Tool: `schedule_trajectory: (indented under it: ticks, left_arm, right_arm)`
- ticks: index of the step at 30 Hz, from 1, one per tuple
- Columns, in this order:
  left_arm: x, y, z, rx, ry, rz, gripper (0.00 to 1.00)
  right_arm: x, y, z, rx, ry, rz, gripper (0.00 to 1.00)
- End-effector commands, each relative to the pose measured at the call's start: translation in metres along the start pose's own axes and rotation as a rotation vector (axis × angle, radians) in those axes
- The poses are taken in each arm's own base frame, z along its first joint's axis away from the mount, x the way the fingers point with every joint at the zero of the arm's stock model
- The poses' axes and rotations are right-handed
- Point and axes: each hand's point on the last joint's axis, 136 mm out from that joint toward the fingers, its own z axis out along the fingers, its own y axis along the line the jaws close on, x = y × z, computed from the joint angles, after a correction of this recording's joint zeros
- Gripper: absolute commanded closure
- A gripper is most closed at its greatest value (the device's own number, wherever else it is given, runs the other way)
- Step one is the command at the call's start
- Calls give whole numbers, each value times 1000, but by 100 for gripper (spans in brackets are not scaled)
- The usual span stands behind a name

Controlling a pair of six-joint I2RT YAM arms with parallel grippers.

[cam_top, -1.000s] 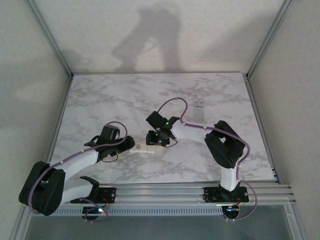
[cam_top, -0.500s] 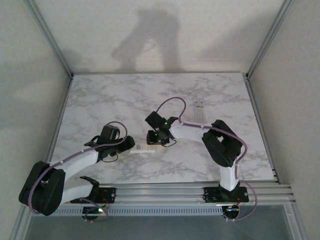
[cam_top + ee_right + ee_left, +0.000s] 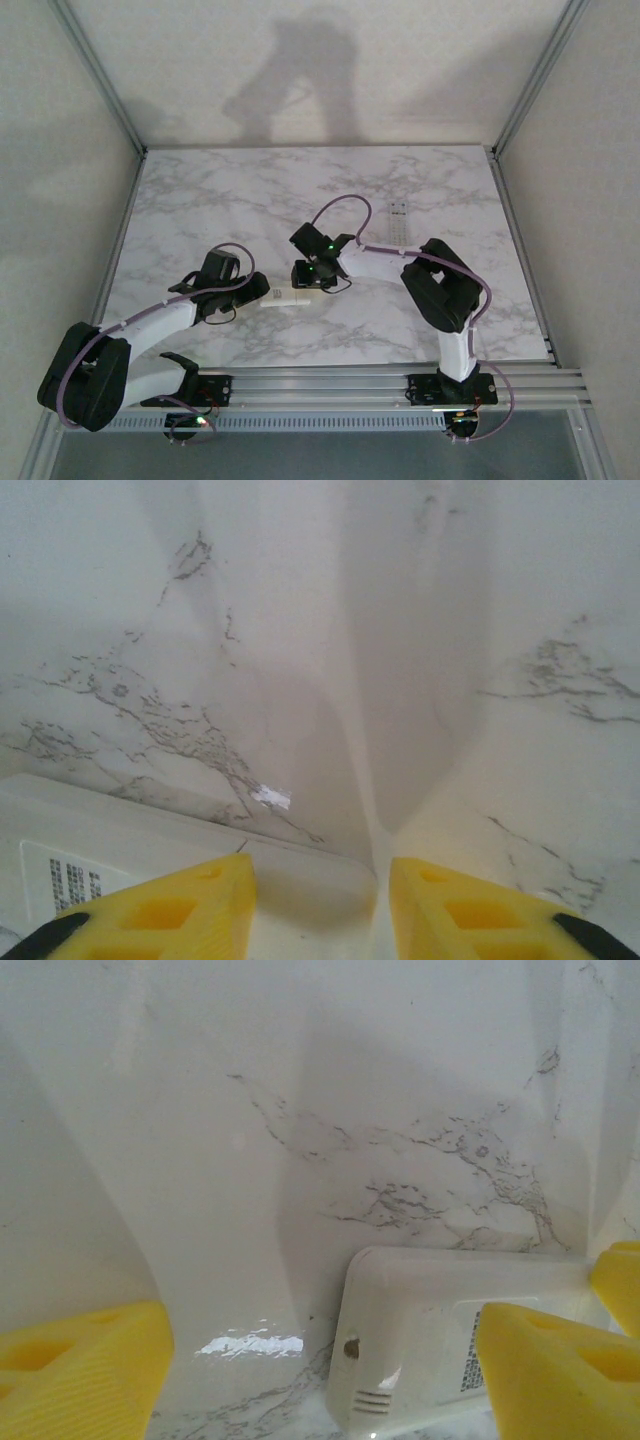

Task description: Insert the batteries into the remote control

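Note:
The remote control (image 3: 285,300) is a white bar lying back-up on the marble table (image 3: 200,200), between the two arms. In the left wrist view its rounded end (image 3: 420,1340) has a small hole and vent slots. It lies between the wide-open yellow fingers of my left gripper (image 3: 325,1360), near the right finger (image 3: 560,1370) and well clear of the left one. My right gripper (image 3: 320,900) hangs low over the remote's other end (image 3: 300,890). One finger is above the casing and one is past its edge, with a gap between them. The batteries are out of view.
A second, slimmer grey-white remote (image 3: 398,220) lies at the back right of the table. Aluminium frame posts and walls close in the sides. Open marble stretches across the far half and the left.
My right gripper has edged left and nearer over the remote's end. The remote has barely moved. My left gripper's jaws have narrowed a little.

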Motion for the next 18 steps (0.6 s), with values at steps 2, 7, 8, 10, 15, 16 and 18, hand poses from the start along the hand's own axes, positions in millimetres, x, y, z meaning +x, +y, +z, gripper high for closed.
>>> schedule_trajectory:
  ticks: [2, 7, 8, 10, 15, 16, 18]
  left_arm:
    - [14, -2, 10, 28, 45, 24, 28]
    - [19, -10, 13, 53, 65, 39, 38]
    - [19, -12, 14, 56, 66, 41, 39]
    - [19, -14, 15, 59, 67, 42, 42]
    - [22, -23, 16, 85, 85, 57, 53]
    - [23, -25, 16, 91, 89, 60, 56]
    - [25, -27, 17, 98, 97, 62, 61]
  right_arm:
    - [6, 1, -19, -12, 2, 22, 55]
    - [2, 0, -35, -23, -35, 41, 53]
    - [2, 0, -36, -27, -36, 48, 54]
    - [6, -1, -32, -39, -22, 60, 56]
    - [17, -2, -19, -61, 14, 90, 59]
    - [18, -2, -18, -64, 15, 91, 59]
    - [20, -3, -16, -67, 21, 95, 60]
